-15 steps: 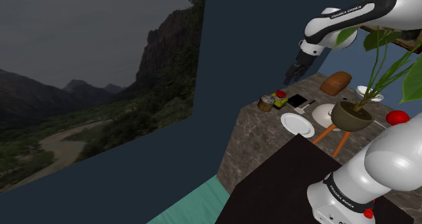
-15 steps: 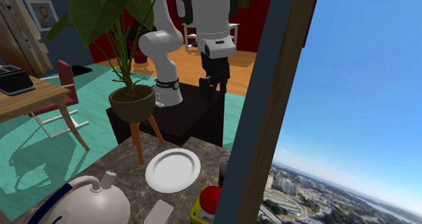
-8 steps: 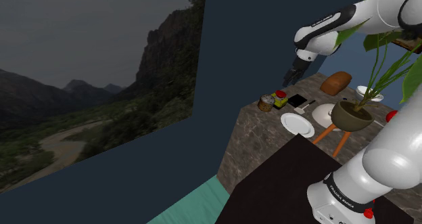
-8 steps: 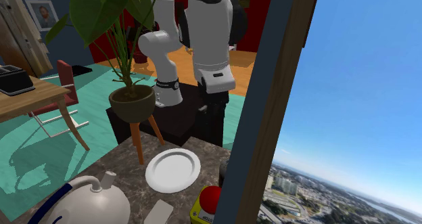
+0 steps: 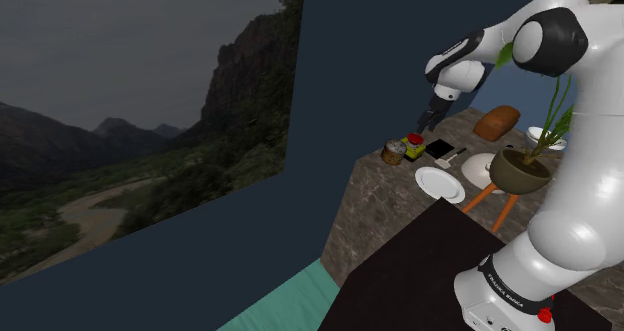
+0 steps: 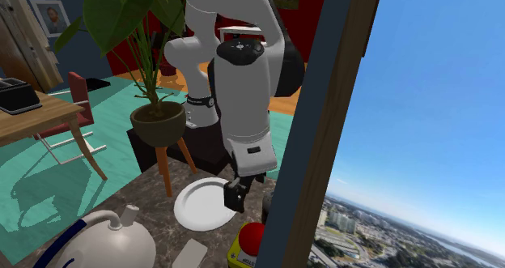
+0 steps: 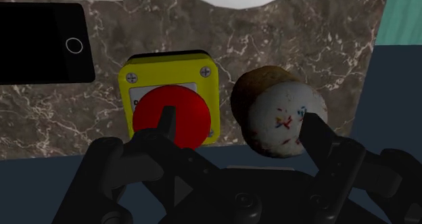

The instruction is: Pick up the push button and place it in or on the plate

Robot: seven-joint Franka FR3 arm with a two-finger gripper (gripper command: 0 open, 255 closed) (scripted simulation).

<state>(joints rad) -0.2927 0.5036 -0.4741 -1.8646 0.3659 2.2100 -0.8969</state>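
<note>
Fingers (image 7: 166,121) spread apart, grasping nothing; I hang over the push button (image 7: 172,87). It sits on the marble table (image 7: 304,40) between a black phone (image 7: 40,43) and a sprinkled bun (image 7: 284,121), near the white plate (image 5: 440,184), not on it.

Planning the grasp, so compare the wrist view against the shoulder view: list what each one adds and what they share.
Wrist view adds: the hand's fingers apart, sprinkles on the pastry. Shoulder view adds: potted plant, bread loaf, arm. Shared: yellow push button with red cap, black phone, marbled tabletop.
</note>
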